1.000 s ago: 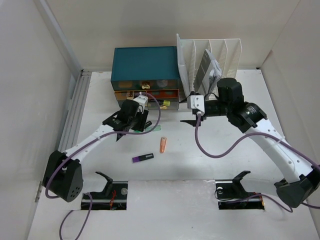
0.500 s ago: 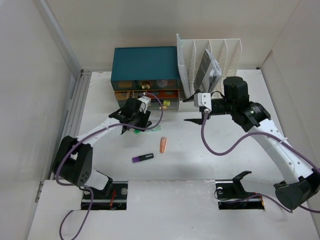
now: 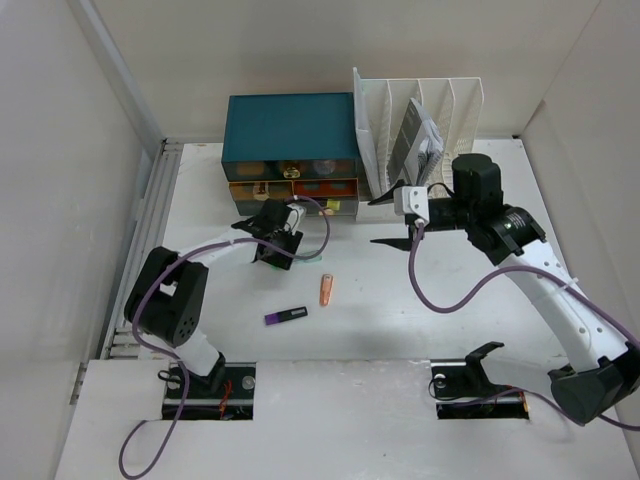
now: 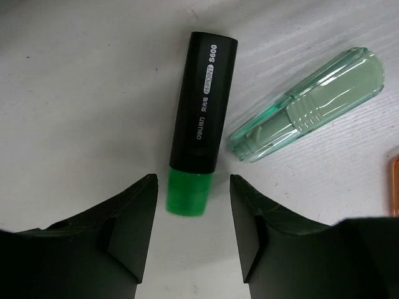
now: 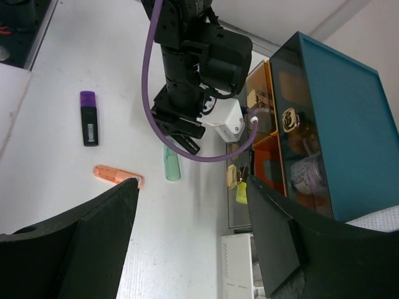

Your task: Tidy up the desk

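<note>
Left wrist: desk (image 4: 81,81) bears one highlighter (image 4: 201,118), one clear green marker, the edge of an orange one.

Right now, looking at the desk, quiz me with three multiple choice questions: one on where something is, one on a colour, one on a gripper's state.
1. Where is the clear green marker?
A) in a drawer
B) on the desk beside the black highlighter
C) in the file rack

2. What colour is the highlighter's end that sits between the jaws of the left gripper?
A) orange
B) purple
C) green

3. How is the right gripper?
A) open, holding nothing
B) shut on a marker
C) shut on a cable

Answers:
1 B, the marker lies on the white surface next to the highlighter, not touching it.
2 C, the left wrist view shows a green end below the black barrel.
3 A, its jaws stand wide apart with nothing gripped between them.
</note>
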You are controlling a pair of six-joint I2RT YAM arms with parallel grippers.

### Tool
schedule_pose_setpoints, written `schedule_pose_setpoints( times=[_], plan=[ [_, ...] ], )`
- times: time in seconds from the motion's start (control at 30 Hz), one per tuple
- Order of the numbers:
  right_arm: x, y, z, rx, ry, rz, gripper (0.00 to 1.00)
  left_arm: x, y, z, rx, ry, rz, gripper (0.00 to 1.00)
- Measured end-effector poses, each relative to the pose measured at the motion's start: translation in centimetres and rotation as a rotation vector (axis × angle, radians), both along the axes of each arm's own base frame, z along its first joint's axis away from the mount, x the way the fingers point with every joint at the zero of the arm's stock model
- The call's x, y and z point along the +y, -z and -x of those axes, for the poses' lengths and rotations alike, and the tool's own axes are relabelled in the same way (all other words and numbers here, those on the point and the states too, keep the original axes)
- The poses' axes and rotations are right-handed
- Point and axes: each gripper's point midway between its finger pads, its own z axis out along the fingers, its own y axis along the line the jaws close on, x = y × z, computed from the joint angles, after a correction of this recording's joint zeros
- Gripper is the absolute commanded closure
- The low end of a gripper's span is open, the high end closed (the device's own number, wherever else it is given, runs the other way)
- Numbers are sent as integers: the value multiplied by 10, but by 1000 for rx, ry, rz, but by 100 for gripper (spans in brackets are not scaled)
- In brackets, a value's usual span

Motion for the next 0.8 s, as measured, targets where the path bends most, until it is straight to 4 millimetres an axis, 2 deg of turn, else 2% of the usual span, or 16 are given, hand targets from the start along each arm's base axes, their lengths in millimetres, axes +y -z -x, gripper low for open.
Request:
schedule_pose_setpoints(
  times=[0.3, 0.43, 0.47, 0.6, 0.73, 0.8],
  plan=[
    [1, 0, 4, 6, -20, -7, 25, 2, 8, -12, 23, -18, -12, 61],
    [0, -1, 3, 5, -19, -9, 25, 3, 8, -13, 22, -18, -13, 71],
    [0, -1, 3, 4, -20, -10, 25, 3, 8, -13, 22, -17, -13, 77],
    [-1, -1, 2, 5, -20, -11, 25, 3, 8, -13, 23, -17, -14, 80],
    [-1, -1, 3, 6, -23, -12, 25, 3, 3, -12, 18, -15, -9, 83],
    [-1, -1, 3, 3, -25, -12, 25, 3, -7, -12, -3, -15, 2, 87]
  ],
)
